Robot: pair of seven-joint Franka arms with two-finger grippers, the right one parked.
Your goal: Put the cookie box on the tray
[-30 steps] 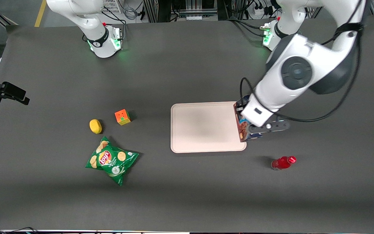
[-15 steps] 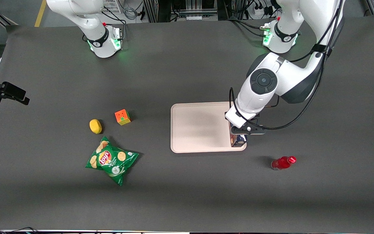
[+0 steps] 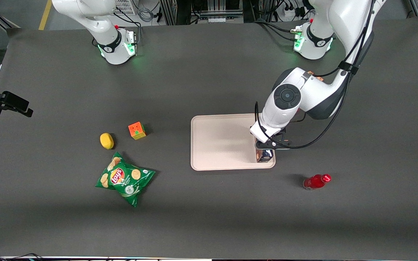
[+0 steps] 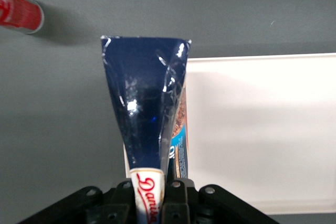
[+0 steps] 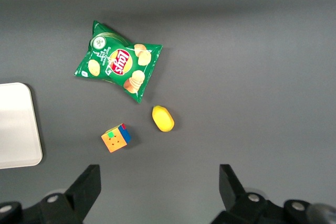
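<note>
The cookie box (image 3: 265, 156), a dark navy carton with a brown cookie picture on one side, stands on end at the corner of the tray (image 3: 223, 141) that is nearest the front camera, at the working arm's end. My left gripper (image 3: 268, 148) is straight above it and shut on its upper end. In the left wrist view the cookie box (image 4: 144, 103) hangs down from the gripper (image 4: 149, 195) over the rim of the pale tray (image 4: 262, 129). I cannot tell whether the box's lower end touches the tray.
A red bottle (image 3: 316, 181) lies on the table close to that tray corner, nearer the front camera. Toward the parked arm's end lie a colour cube (image 3: 137, 130), a yellow lemon (image 3: 106, 140) and a green chips bag (image 3: 125, 178).
The arm has swung in over the tray and come down, carrying the box from just outside the tray's short edge to its near corner. Between the last two frames it sank only slightly.
</note>
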